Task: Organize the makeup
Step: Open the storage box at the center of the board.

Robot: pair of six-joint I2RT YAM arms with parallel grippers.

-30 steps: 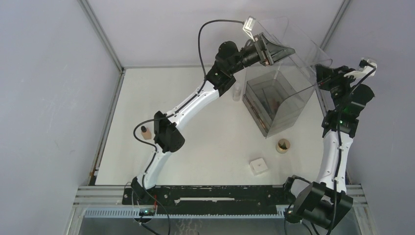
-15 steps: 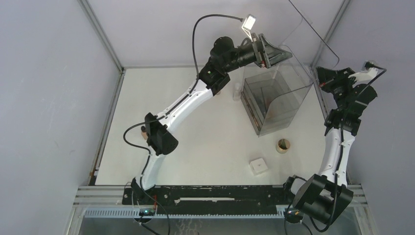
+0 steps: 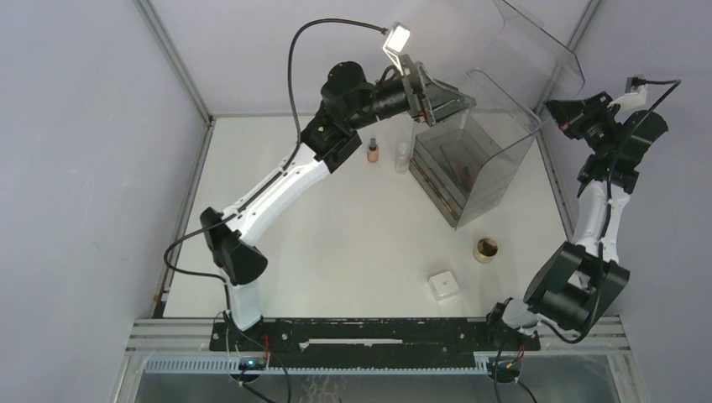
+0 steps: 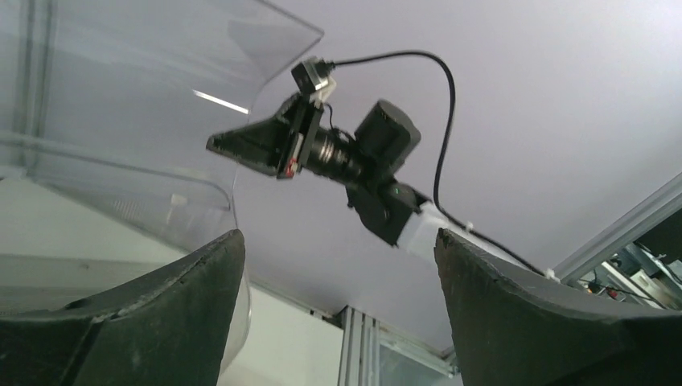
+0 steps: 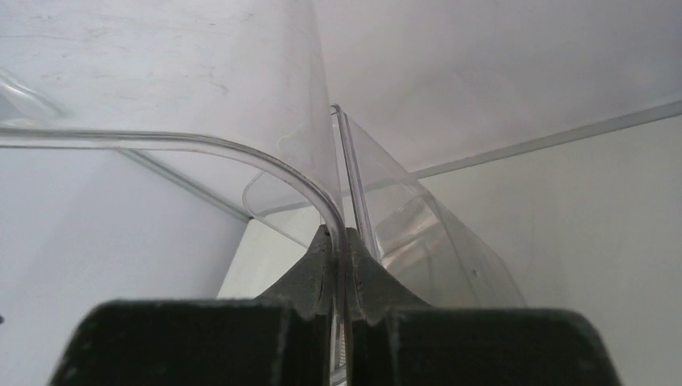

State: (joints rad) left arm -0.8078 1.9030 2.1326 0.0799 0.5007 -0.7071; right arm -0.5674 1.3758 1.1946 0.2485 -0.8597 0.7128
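The big clear plastic bin (image 3: 483, 172) stands at the back right, with reddish makeup (image 3: 464, 170) lying inside. My right gripper (image 3: 561, 114) is shut on the bin's thin clear edge (image 5: 326, 205) and holds it raised; the edge sits pinched between the fingertips (image 5: 312, 265). My left gripper (image 3: 458, 94) is open and empty, in the air by the bin's upper left rim. Its fingers (image 4: 161, 310) frame the right gripper (image 4: 251, 145). A tan dark-capped bottle (image 3: 373, 154), a small clear bottle (image 3: 404, 158), a round tan cup (image 3: 486, 248) and a white box (image 3: 443, 285) sit on the table.
A raised clear flap (image 3: 537, 38) of the bin reaches up towards the back corner. The white table (image 3: 336, 252) is walled in by grey panels. The left arm's elbow (image 3: 235, 259) hangs low at the left. The black base rail (image 3: 361, 334) runs along the near edge.
My left arm has swung left and back from the bin, uncovering the tan bottle. My right gripper has closed on the clear edge.
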